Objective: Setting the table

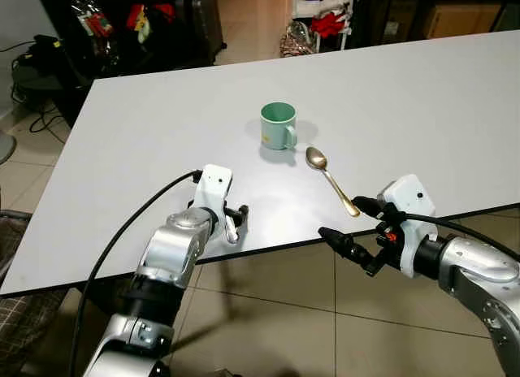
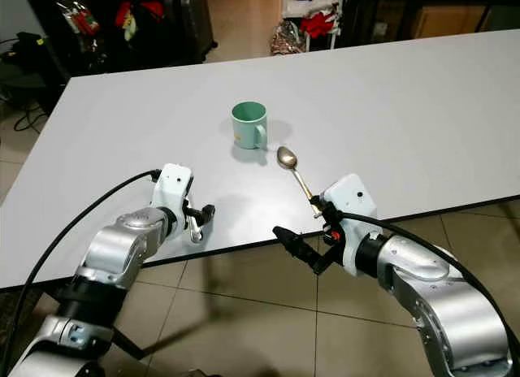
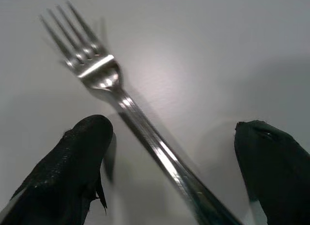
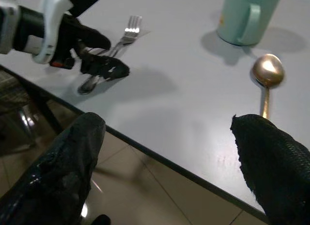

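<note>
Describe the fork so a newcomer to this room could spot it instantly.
Start at the big white table and go to its near edge, well left of the green mug and the gold spoon. There the left gripper stands open over the fork, fingers either side of its handle. It is silver with tines, unlike the gold round-bowled spoon.

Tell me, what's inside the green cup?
The green cup stands upright on the white table. What shows of its inside looks empty, just green wall, but its near rim hides the bottom.
</note>
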`<state>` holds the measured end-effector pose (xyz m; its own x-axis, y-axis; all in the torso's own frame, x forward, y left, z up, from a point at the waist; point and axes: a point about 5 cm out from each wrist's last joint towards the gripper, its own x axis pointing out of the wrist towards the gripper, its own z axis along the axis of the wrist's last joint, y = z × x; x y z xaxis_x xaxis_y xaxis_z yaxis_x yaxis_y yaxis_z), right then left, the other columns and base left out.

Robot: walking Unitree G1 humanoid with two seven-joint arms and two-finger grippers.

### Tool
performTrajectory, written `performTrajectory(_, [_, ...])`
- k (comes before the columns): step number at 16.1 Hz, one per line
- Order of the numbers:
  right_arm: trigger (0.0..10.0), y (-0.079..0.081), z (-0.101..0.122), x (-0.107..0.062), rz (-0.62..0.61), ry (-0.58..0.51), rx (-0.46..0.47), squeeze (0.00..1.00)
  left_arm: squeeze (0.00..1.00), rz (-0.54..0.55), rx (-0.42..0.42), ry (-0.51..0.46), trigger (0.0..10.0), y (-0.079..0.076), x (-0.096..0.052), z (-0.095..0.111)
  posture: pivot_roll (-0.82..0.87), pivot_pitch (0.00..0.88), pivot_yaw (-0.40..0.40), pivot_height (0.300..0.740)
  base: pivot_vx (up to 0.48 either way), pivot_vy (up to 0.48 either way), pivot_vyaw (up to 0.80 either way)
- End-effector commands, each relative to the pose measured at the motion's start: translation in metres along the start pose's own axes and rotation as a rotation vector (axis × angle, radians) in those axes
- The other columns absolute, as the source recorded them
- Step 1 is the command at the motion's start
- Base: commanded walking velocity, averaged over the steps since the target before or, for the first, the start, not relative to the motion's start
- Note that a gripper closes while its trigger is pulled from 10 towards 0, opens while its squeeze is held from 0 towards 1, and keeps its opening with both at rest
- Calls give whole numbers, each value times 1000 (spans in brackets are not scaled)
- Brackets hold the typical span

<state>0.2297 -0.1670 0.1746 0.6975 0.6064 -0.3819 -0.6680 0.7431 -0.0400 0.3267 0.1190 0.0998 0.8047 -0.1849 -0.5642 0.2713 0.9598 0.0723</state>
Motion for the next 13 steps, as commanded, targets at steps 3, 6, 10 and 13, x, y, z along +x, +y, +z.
performTrajectory(3, [10000, 9, 6, 2, 82, -21, -46, 0, 0, 80, -33, 65, 0, 15, 5, -14, -127, 51, 80, 740, 0, 0, 0])
performTrajectory(6, [10000, 10, 5, 4, 95, -18, -58, 0, 0, 100, -88, 62, 0, 24, 12, -14, -123, 38, 76, 740, 0, 0, 0])
performTrajectory(10, [10000, 11, 4, 4, 154, 4, -56, 0, 0, 93, -138, 62, 0, 23, 23, -10, -126, 31, 67, 740, 0, 0, 0])
performTrajectory(13, [10000, 14, 2, 1, 195, 25, -69, 0, 0, 107, -116, 57, 0, 27, 26, -9, -131, 26, 69, 740, 0, 0, 0])
